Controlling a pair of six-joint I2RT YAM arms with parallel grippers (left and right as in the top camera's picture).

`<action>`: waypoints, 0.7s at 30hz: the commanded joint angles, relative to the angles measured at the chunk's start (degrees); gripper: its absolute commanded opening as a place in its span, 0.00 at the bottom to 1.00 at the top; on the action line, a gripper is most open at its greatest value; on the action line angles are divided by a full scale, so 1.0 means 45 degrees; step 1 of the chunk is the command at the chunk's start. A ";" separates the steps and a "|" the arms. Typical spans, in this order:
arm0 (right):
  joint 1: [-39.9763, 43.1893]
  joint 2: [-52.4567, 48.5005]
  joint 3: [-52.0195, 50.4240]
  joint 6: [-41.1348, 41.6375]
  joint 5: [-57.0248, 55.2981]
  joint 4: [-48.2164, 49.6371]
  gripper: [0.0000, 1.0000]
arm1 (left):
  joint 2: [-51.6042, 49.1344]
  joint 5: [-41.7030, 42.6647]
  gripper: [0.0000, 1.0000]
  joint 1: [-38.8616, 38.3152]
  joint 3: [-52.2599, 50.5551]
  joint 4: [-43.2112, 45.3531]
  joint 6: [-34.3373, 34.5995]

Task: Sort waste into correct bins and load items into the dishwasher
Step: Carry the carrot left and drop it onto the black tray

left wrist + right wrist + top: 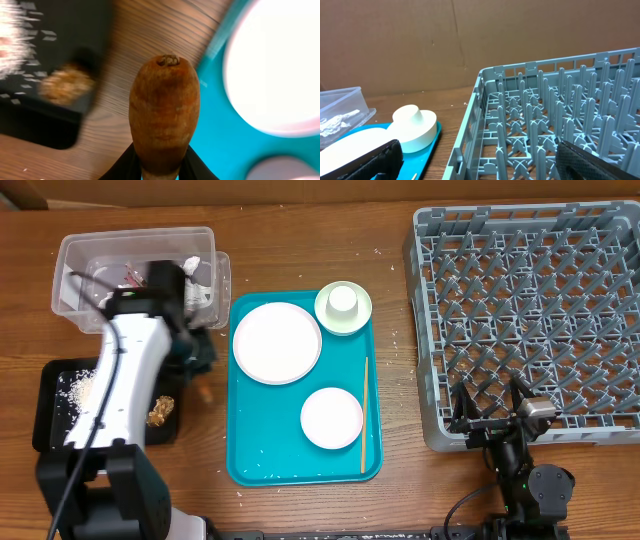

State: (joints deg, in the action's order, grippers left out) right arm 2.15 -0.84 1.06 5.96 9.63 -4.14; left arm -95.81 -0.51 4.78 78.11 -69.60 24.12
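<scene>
My left gripper (198, 365) is shut on the orange carrot (162, 110), held above the wood between the black tray (50, 425) and the teal tray (250, 465). The carrot's tip shows in the overhead view (205, 392). The black tray holds loose rice (80, 388) and a brown lump (160, 411). The clear tub (75, 255) holds a napkin and a red wrapper (132, 277). On the teal tray lie a large plate (277, 342), a small plate (331, 417), a cup (343, 300) on a green saucer (358, 319), and a chopstick (365, 415). My right gripper (495, 420) is open and empty at the near edge of the grey dish rack (530, 310).
In the left wrist view the black tray (30, 115) with the lump (65, 85) lies left of the carrot, and the teal tray (220, 125) with a plate (275, 65) lies right. A cardboard wall (470, 40) stands behind the rack (545, 115). Rice grains are scattered on the wood.
</scene>
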 commanded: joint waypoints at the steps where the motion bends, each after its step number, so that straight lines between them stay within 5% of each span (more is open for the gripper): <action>1: -0.0073 0.0146 -0.0131 0.0000 -0.0029 0.0049 1.00 | -0.0019 -0.0408 0.22 0.1282 0.0160 0.0155 0.0369; 11: -0.0073 0.0146 -0.0131 0.0000 -0.0029 0.0049 1.00 | -0.0029 -0.0874 0.24 0.4318 -0.0024 0.1632 0.0374; 21: -0.0073 0.0146 -0.0131 0.0000 -0.0024 0.0049 1.00 | -0.0049 -0.2997 0.27 0.4983 -0.0617 0.3468 0.0044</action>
State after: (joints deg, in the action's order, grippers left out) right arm 2.15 -0.84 1.06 5.93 9.63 -4.14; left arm -95.81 -9.98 27.00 76.42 -56.12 25.10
